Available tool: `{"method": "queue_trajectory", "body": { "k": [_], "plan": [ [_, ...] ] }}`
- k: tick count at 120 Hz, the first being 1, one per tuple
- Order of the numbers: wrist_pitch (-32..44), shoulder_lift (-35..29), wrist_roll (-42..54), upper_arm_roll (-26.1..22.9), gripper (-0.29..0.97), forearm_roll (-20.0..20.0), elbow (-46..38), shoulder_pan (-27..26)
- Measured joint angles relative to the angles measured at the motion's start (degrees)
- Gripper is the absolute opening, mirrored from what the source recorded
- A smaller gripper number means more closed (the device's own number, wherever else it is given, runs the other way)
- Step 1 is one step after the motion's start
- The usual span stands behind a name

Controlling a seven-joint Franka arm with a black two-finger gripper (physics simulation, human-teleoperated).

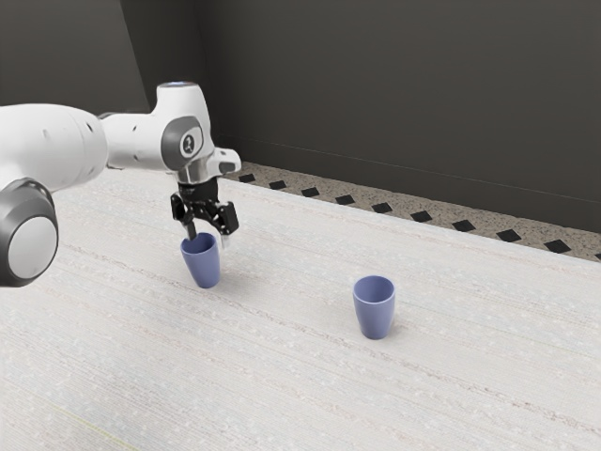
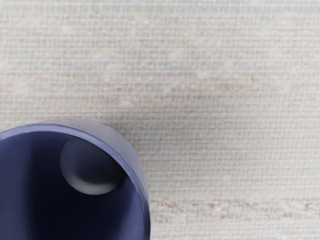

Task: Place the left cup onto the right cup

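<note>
Two blue-violet cups stand upright on the pale table [image 1: 282,376]. The left cup [image 1: 201,261] is directly under my gripper [image 1: 208,235]. The black fingers [image 1: 225,230] stand apart, with their tips at about the height of the rim, and I see no grip on it. The gripper is open. In the wrist view the same cup [image 2: 60,200] is very close below the hand, with its open mouth and dark inside facing up. The right cup [image 1: 374,305] stands apart toward the exterior view's right, with nothing on it.
The table's far edge [image 1: 394,202] runs along a speckled floor strip with black tiles and a dark wall behind. Bare woven tabletop [image 2: 225,100] lies between the two cups and all around them.
</note>
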Motion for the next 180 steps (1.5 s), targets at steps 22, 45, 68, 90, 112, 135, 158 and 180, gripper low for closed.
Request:
{"method": "queue_trajectory", "body": {
  "k": [22, 45, 68, 90, 112, 135, 158, 180],
  "plan": [
    [2.64, 0.0, -0.02, -0.05, 0.68, -0.05, -1.66, 0.0],
    [4.2, 0.16, -0.04, -0.06, 0.68, -0.17, -2.82, 0.0],
    [6.02, 0.67, -0.06, -0.06, 0.61, -0.28, -3.7, -0.03],
    [7.24, 1.01, -0.1, -0.08, 0.27, -0.31, -3.83, -0.06],
    [8.69, 1.06, -0.12, -0.14, 0.03, -0.36, -5.12, -0.09],
    [9.56, 0.87, -0.08, -0.22, -0.06, -0.16, -5.26, -0.12],
    [9.88, 0.36, -0.14, -0.18, -0.09, 0.24, -5.34, -0.18],
    [9.94, -2.79, -0.29, -0.15, -0.1, 0.65, -7.57, -0.18]
  ]
}}
